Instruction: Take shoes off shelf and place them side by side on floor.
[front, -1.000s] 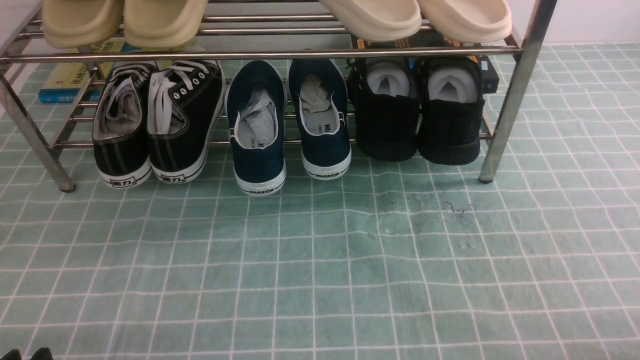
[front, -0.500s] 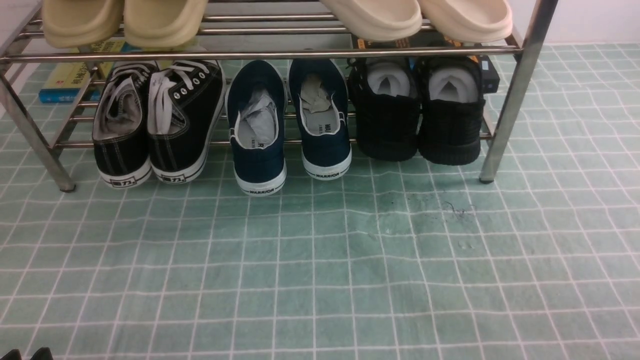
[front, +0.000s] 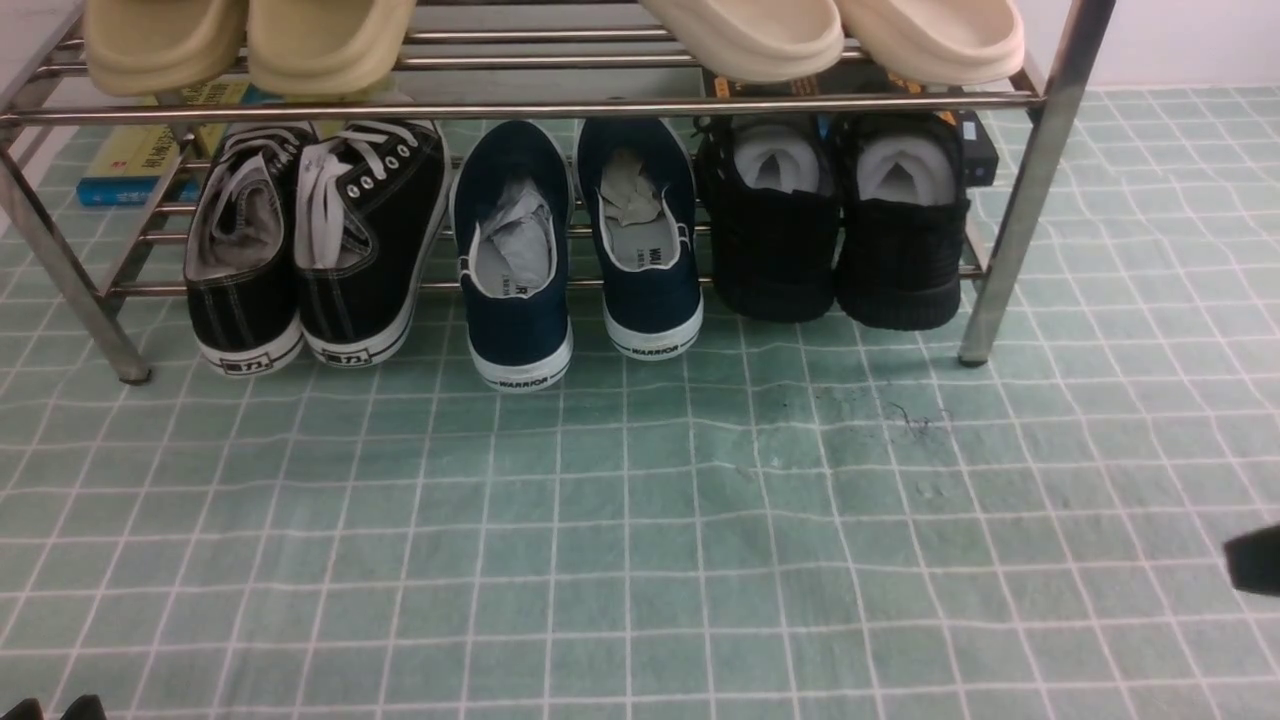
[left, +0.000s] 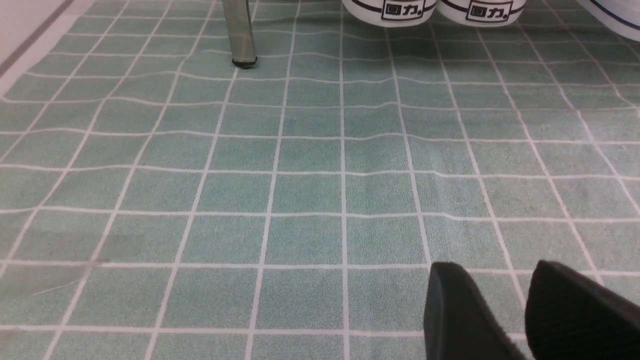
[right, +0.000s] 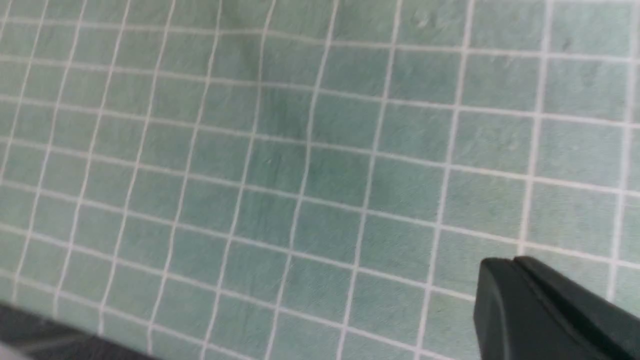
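This looks like a home-style shoe corner, perhaps a staged one. A low steel shoe rack (front: 1040, 150) stands with a plain pale wall (front: 1180, 40) behind it. Foam slippers (front: 250, 40) sit on its upper tier, and canvas sneakers (front: 310, 250), navy slip-ons (front: 580, 250) and black knit sneakers (front: 835, 240) line the lower one. The floor (front: 640, 560) is a wrinkled pale green covering with a white grid, and books (front: 130, 165) lie behind the rack.

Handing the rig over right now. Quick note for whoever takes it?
Left gripper: jaws slightly apart, empty, low over the floor.
Right gripper: jaws shut, empty, over bare floor at the right.
Black knit sneakers: both on the shelf lower tier, right end, heels toward the robot.
Done: nothing moved yet.
Left: pull each sneaker off, set the pair side by side on the floor.
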